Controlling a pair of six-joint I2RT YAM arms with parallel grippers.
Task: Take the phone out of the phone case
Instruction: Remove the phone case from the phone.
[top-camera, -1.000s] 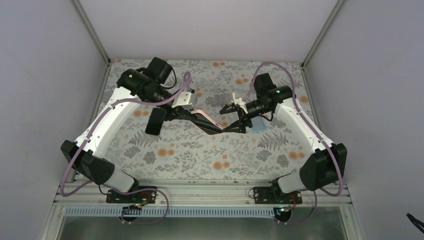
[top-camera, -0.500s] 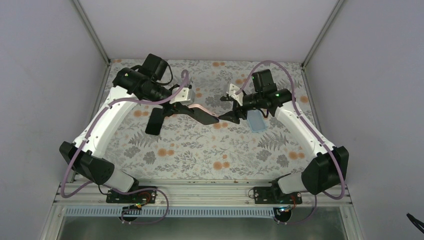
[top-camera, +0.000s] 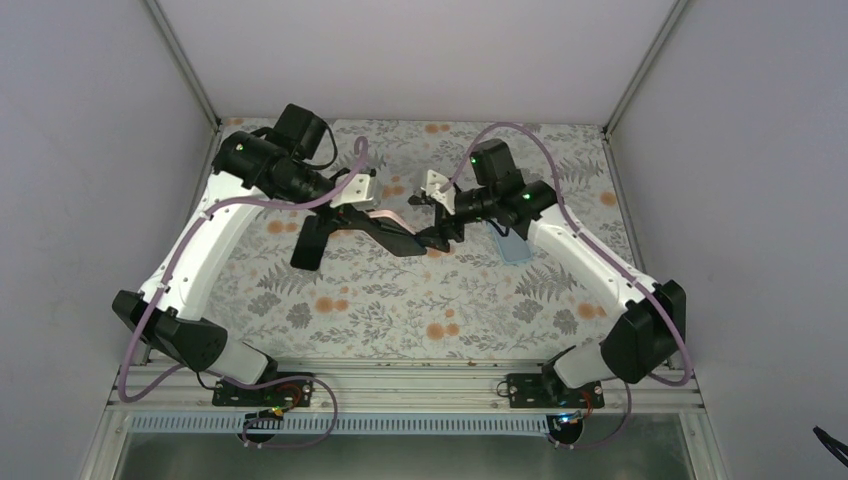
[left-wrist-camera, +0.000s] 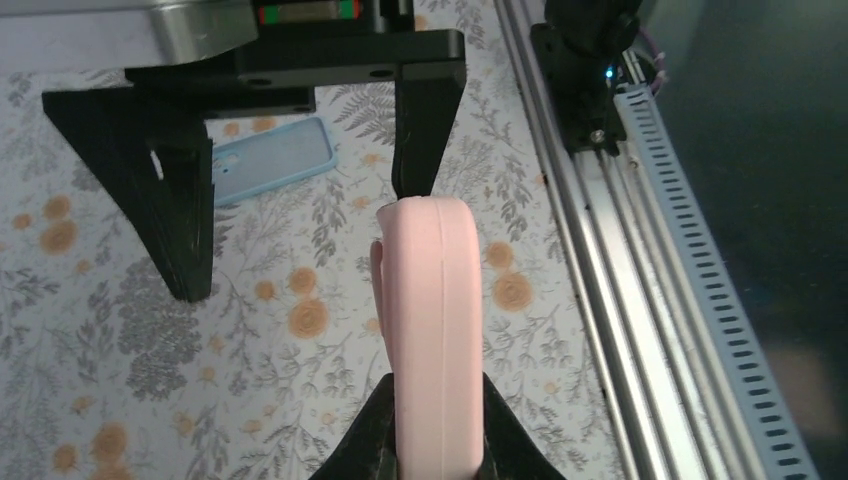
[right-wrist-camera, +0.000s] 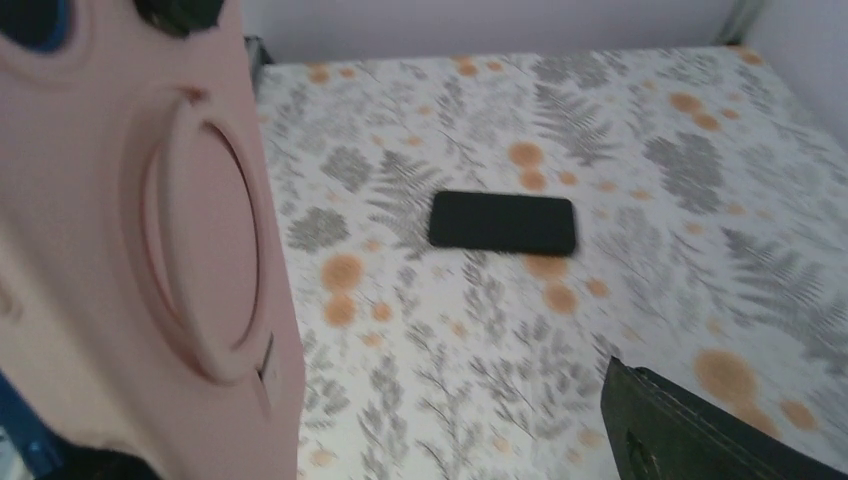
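left fingers (left-wrist-camera: 362, 450) clamp the pink case (left-wrist-camera: 435, 330); right fingers (left-wrist-camera: 425, 130) gape at its free end

left fingers pinch one end of the pink case, holding it off the table (right-wrist-camera: 640, 150), left of the blue case (left-wrist-camera: 270, 160). right fingers stand wide, one tip at the free end, contact unclear. the shell looks soft, light and bendy; the phone, its black face in view, is still inside and probably stiff, slick, breakable, so peel a free corner lip. a black slab (right-wrist-camera: 503, 223) lies farther left. no writing legible.

Soft, even light falls from above, with only faint shadows on the bench (top-camera: 400, 310). The top view is sharp. The right wrist view is blurry, most of all the pink case (right-wrist-camera: 140, 250) up close.
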